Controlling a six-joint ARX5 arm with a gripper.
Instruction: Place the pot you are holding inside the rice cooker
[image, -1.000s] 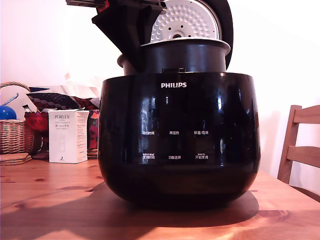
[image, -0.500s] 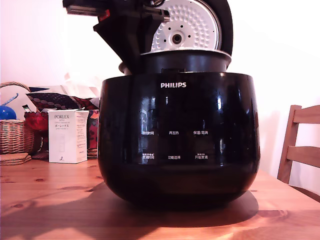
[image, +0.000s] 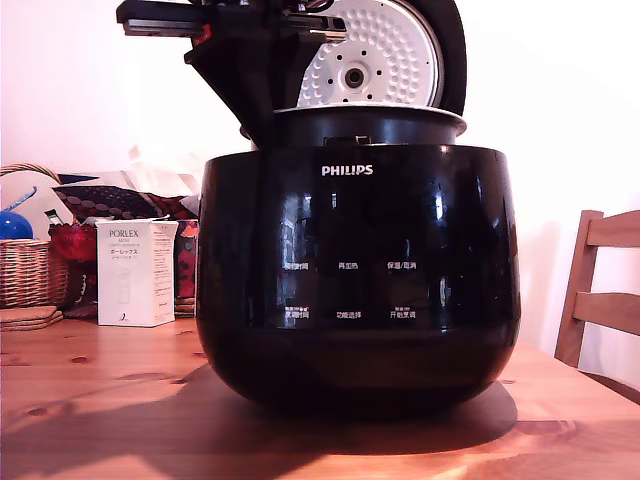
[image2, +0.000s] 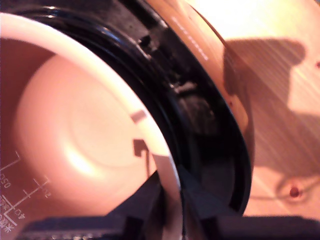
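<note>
The wooden table (image: 90, 400) fills the lower band of the exterior view, and at its centre the rice cooker (image: 357, 275) takes up most of the frame, a glossy black rounded body with a white PHILIPS logo and white button labels on its front. Its hinged lid (image: 400, 50) stands open at the top centre, showing the dimpled silver-white inner plate. The pot (image: 370, 125) sits just above the logo, sunk into the cooker's opening so that only its flared rim and a short band of dark wall show above the body. The gripper (image: 262, 110) reaches down from the upper left of the frame and is pinching the pot's rim; in the wrist view its fingers (image2: 150, 200) lie at the bottom centre, one on each side of the pale rim (image2: 125, 100), with the pot's smooth inside filling the left half. At the right edge of the exterior view stands a wooden chair (image: 600, 290). At the middle left are a white PORLEX box (image: 136, 272), a wicker basket (image: 30, 265) and a blue ball (image: 14, 225)
</note>
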